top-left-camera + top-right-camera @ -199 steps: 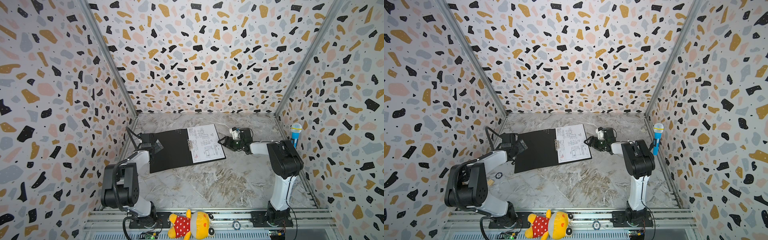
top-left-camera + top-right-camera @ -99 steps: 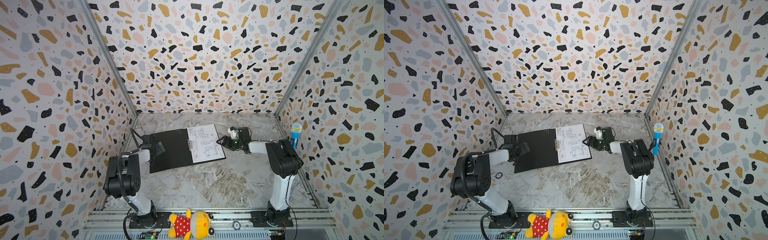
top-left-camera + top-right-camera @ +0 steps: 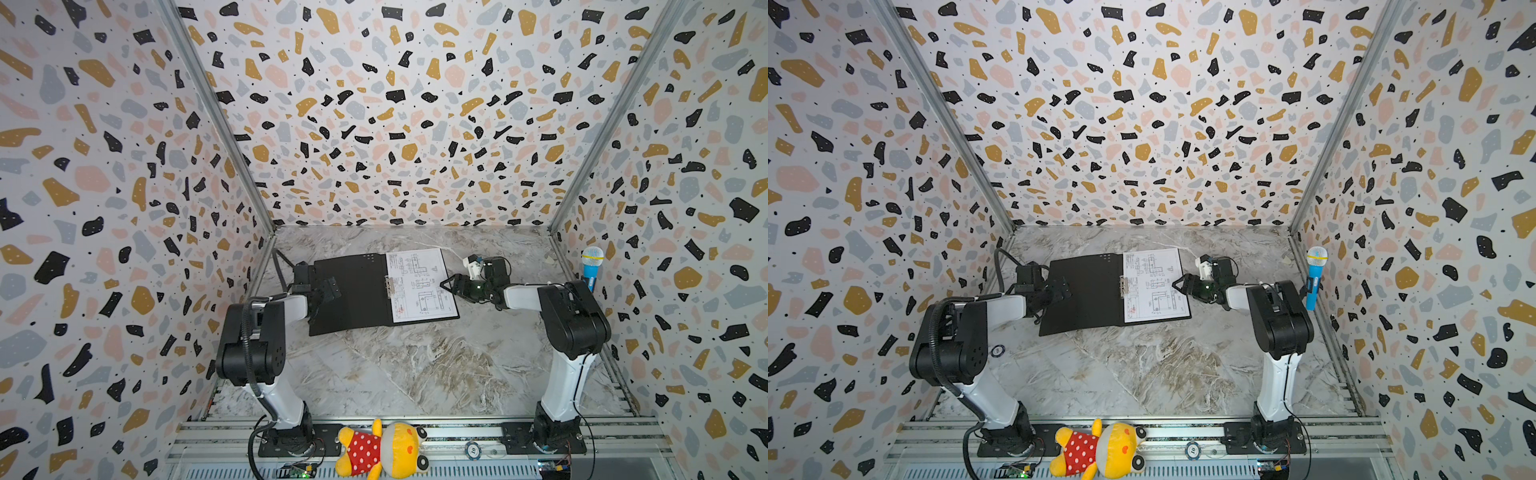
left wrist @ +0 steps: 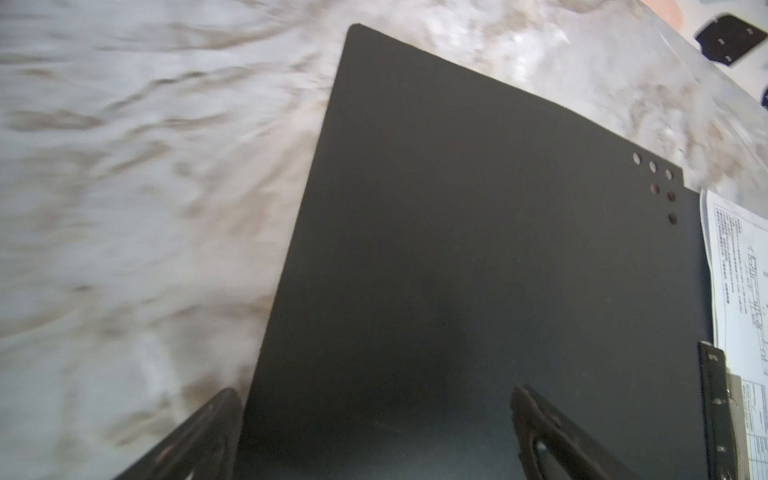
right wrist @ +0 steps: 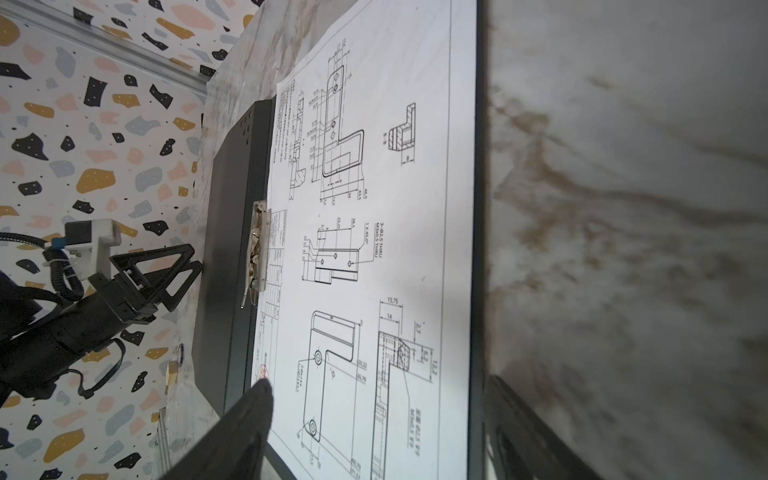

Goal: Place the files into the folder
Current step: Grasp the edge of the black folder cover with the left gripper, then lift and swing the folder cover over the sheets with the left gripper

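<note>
The folder [image 3: 353,291] [image 3: 1088,291] lies opened flat on the marble bench [image 3: 415,365] toward the rear, black inner face up. A cluster of small holes [image 4: 656,183] sits in one corner of its left flap. A drawing sheet [image 3: 419,286] [image 3: 1154,286] [image 5: 374,249] rests on the right flap, within the folder's outline. Its inner edge is at the metal clip [image 3: 389,286] [image 5: 258,249] on the spine, and a small red mark [image 5: 264,370] shows near one corner. Whether a second sheet lies beneath cannot be told. The left end effector [image 3: 328,289] [image 4: 374,395] is low over the outer edge of the left flap, released, jaws wide apart and nothing between them. One finger is above the flap and the other is at the flap's edge by the bench. The right end effector [image 3: 446,286] [image 5: 378,382] is at the outer edge of the sheet, likewise released and grasping nothing. One finger is over the paper, the other over the folder's border. A plush toy [image 3: 382,449] lies on the front rail, and a toy microphone [image 3: 591,268] stands against the right wall.
</note>
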Motion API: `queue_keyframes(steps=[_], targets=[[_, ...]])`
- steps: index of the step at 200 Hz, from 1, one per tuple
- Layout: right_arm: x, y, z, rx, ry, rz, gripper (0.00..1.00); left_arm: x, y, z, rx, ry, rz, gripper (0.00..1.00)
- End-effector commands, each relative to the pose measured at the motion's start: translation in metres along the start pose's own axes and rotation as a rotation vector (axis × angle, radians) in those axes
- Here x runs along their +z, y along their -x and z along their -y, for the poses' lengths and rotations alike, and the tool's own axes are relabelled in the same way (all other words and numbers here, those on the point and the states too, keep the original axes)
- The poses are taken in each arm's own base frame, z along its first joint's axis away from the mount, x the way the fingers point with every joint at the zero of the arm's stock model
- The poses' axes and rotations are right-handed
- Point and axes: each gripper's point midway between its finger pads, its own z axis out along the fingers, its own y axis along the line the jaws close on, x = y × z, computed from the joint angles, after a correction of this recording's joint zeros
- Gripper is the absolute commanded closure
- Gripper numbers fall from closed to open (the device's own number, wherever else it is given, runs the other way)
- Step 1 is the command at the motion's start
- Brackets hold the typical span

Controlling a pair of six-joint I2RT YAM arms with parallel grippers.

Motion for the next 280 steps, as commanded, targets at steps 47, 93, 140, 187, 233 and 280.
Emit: queue_keyframes(steps=[47,93,140,187,233,280], targets=[[-0.038,-0.034,0.025,0.092,-0.046,-0.036,0.2,0.003,-0.048,0.089,0.025,-0.27,-0.165,0.0],[-0.038,-0.042,0.034,0.104,-0.077,-0.05,0.2,-0.007,-0.044,0.106,-0.021,-0.369,-0.151,0.0],[-0.038,-0.046,0.039,0.111,-0.09,-0.054,0.2,-0.026,-0.026,0.127,-0.069,-0.48,-0.098,0.0],[-0.039,-0.051,0.039,0.113,-0.09,-0.057,0.2,-0.044,-0.015,0.145,-0.126,-0.593,-0.068,0.0],[-0.04,-0.053,0.039,0.114,-0.09,-0.057,0.2,-0.062,-0.002,0.152,-0.135,-0.628,-0.023,0.0],[-0.04,-0.054,0.04,0.118,-0.088,-0.055,0.2,-0.081,0.012,0.162,-0.162,-0.681,0.016,0.0]])
